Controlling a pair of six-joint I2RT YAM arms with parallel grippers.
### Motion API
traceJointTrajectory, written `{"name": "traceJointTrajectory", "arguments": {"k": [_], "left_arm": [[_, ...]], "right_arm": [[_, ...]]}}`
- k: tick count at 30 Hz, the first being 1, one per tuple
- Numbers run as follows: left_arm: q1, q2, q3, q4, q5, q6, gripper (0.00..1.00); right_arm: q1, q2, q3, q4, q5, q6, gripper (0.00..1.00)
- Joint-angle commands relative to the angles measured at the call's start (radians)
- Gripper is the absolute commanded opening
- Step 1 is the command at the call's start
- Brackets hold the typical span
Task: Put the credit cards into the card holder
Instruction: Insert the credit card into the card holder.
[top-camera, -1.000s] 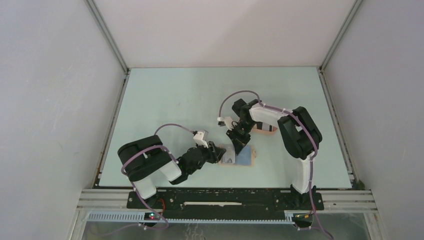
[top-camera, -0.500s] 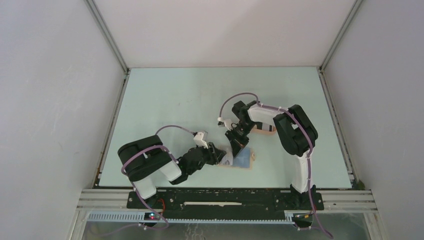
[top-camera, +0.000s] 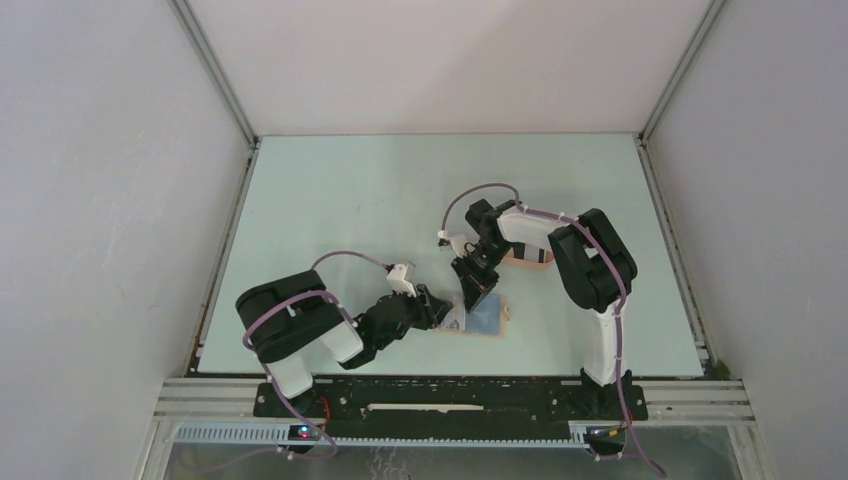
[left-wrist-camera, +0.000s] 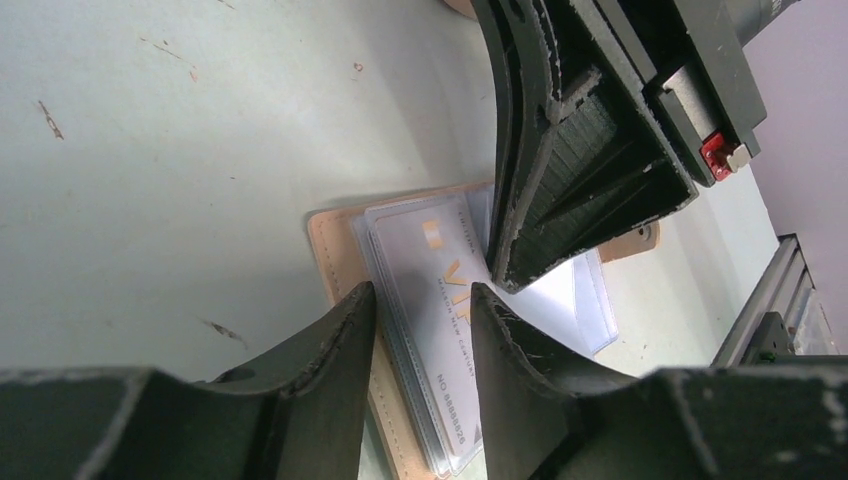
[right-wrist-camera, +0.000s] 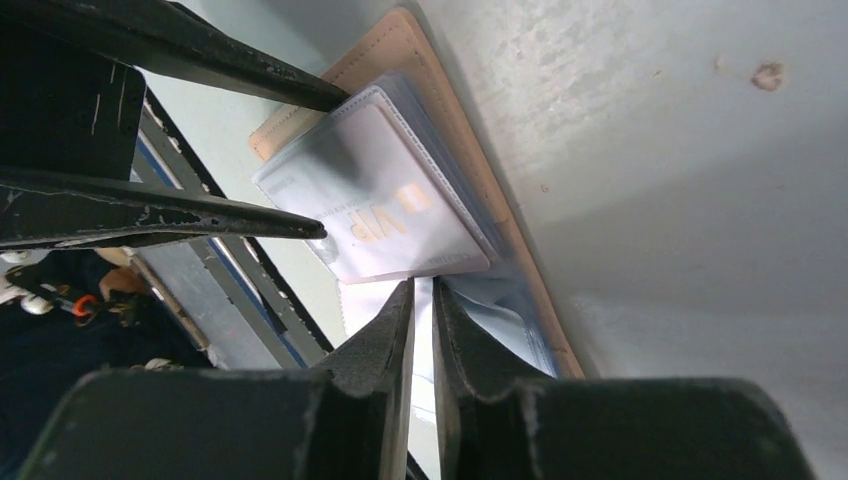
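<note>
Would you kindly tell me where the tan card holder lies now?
Top view: the tan leather-look card holder lies front-centre on the pale table, left pincer at its left edge, right pincer above it.

The gold letters "VIP" can be read on a pale card (left-wrist-camera: 437, 300) in the card holder (left-wrist-camera: 330, 245), at the lower middle of the left wrist view. The smaller print beside them, starting with "NO", cannot be read clearly. "VIP" is also seen near the middle of the right wrist view.
</note>
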Motion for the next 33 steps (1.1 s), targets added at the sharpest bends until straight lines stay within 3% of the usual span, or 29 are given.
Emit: {"name": "traceJointTrajectory", "arguments": {"k": [1, 9, 16, 22, 24, 28, 33], "left_arm": [[-0.015, -0.039, -0.005, -0.026, -0.021, -0.004, 0.46], [-0.015, -0.172, -0.074, -0.01, -0.05, 0.062, 0.47], [-0.084, -0.226, -0.028, -0.015, 0.015, 0.203, 0.45], [-0.125, -0.2, 0.062, -0.085, 0.076, 0.286, 0.43], [-0.126, -0.165, 0.09, -0.091, 0.081, 0.28, 0.42], [-0.125, -0.109, 0.105, -0.094, 0.016, 0.264, 0.41], [-0.118, -0.062, 0.107, -0.102, -0.054, 0.226, 0.38]], "right_arm": [[-0.008, -0.078, 0.033, 0.069, 0.103, -0.031, 0.2], [-0.016, -0.219, -0.012, 0.094, 0.202, -0.111, 0.23], [-0.045, -0.343, -0.037, 0.089, 0.147, -0.17, 0.23], [-0.126, -0.515, -0.1, 0.114, 0.013, -0.225, 0.26], [-0.138, -0.518, -0.119, 0.076, -0.07, -0.279, 0.3], [-0.094, -0.44, -0.122, -0.007, -0.084, -0.386, 0.3], [0.003, -0.442, -0.193, 0.095, 0.009, -0.432, 0.3]]}}
